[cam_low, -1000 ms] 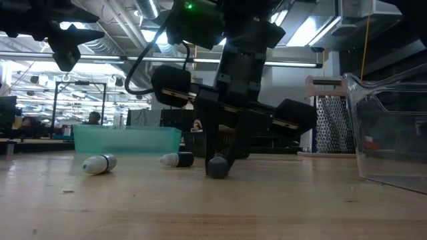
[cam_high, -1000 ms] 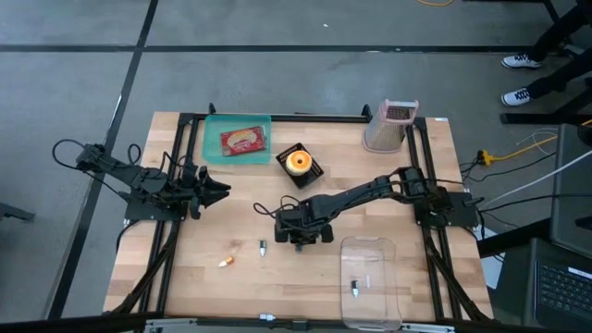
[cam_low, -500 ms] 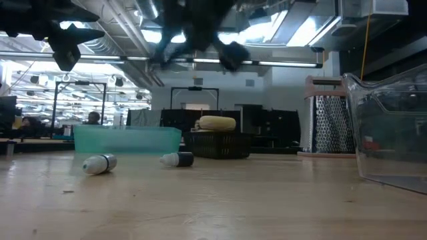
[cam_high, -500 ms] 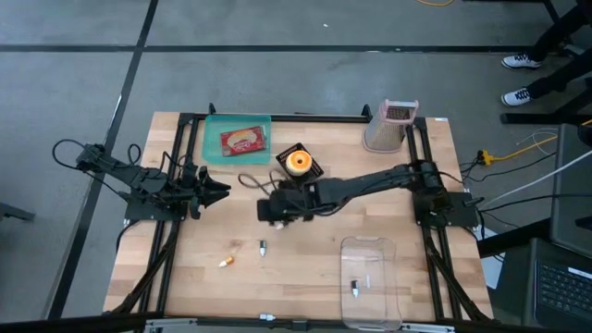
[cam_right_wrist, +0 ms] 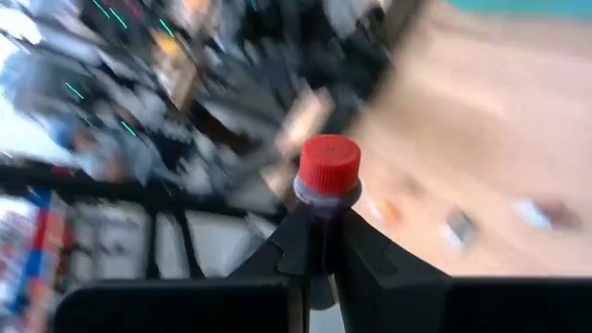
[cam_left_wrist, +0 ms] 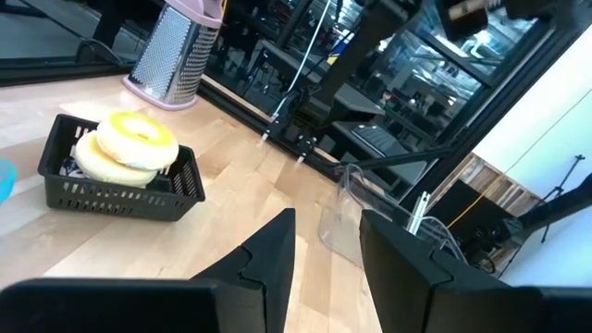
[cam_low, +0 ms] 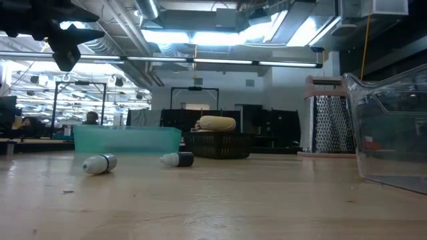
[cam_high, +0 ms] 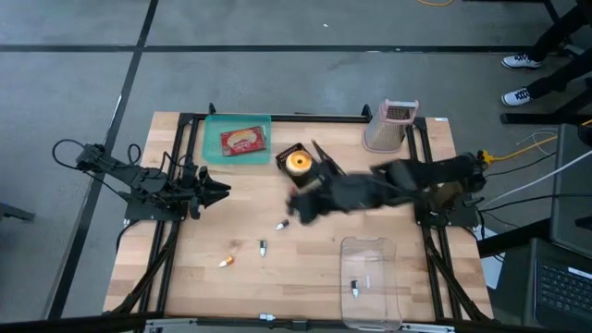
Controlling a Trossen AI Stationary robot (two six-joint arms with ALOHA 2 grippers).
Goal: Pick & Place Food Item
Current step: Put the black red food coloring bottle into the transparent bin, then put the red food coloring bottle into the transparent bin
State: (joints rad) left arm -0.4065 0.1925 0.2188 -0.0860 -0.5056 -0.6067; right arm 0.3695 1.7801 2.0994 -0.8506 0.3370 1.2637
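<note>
Though gripped and raised well off the worktop, not yet placed: small red-capped bottle, clenched between the jaws of the right gripper, cap outward beyond the fingertips. In the high view, right gripper blurred above the middle of the worktop, between the black basket and the clear container; absent from the low view, so judged high overhead.

Done so far, judging by the layout: one small bottle lying inside the clear container, and the pick of the held one.

Left to do: carrying the held bottle over to its place, probably the clear container, then letting go. After that, likely the same for the three loose bottles lying on the worktop near each other, well apart from the container. Roughly a third of the way through, if all five belong there.

Apparently untouched: packaged food in the teal tray, ring-shaped pastries in the black basket, grater at the far edge.

Left gripper waiting at the left edge, jaws parted, grasping nothing.
</note>
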